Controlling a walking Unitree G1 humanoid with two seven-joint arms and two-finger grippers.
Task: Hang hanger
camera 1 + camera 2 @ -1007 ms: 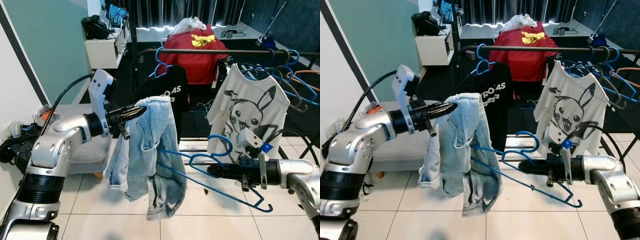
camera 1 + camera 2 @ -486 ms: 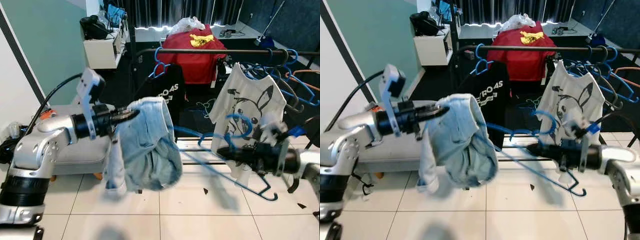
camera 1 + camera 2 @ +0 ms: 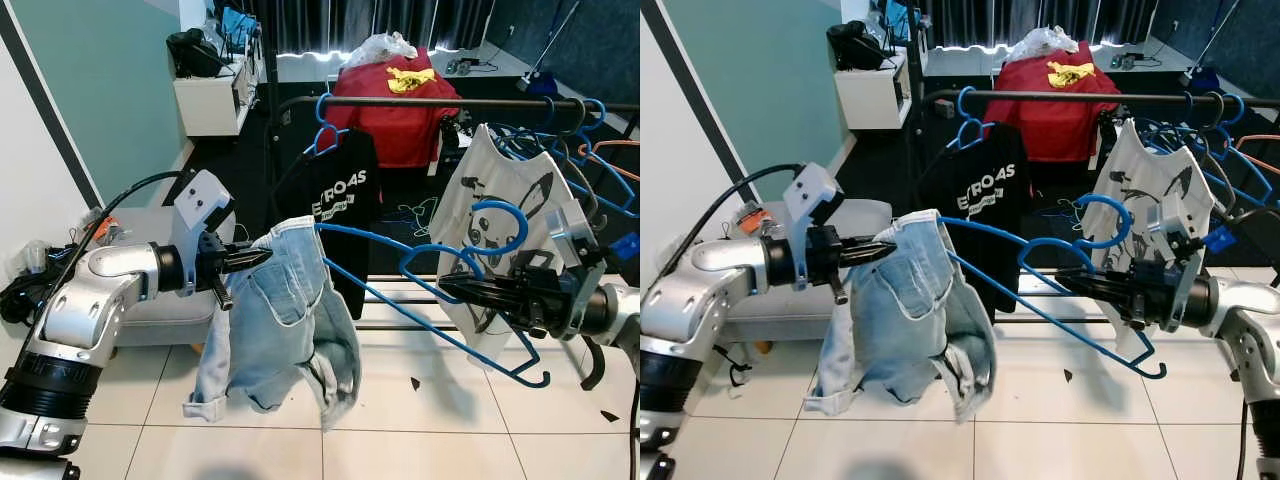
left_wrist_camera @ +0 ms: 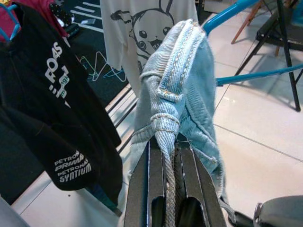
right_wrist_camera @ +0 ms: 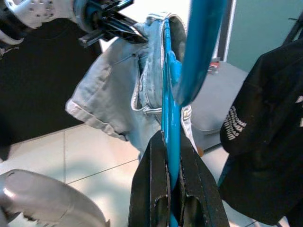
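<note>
Left gripper (image 3: pixel 262 258) at frame centre-left, clamped on shorts (image 3: pixel 275 330) waistband. Right gripper (image 3: pixel 452 288) at right, closed on blue hanger (image 3: pixel 400 290) (far end hidden inside shorts). Rail (image 3: pixel 450 102) across the top, clothes hanging below it.

rail: black clothes rail (image 3: pixel 400 102) | hanging on it: black T-shirt (image 3: pixel 335 190), white Pikachu T-shirt (image 3: pixel 505 215), blue hangers (image 3: pixel 555 130)
</note>
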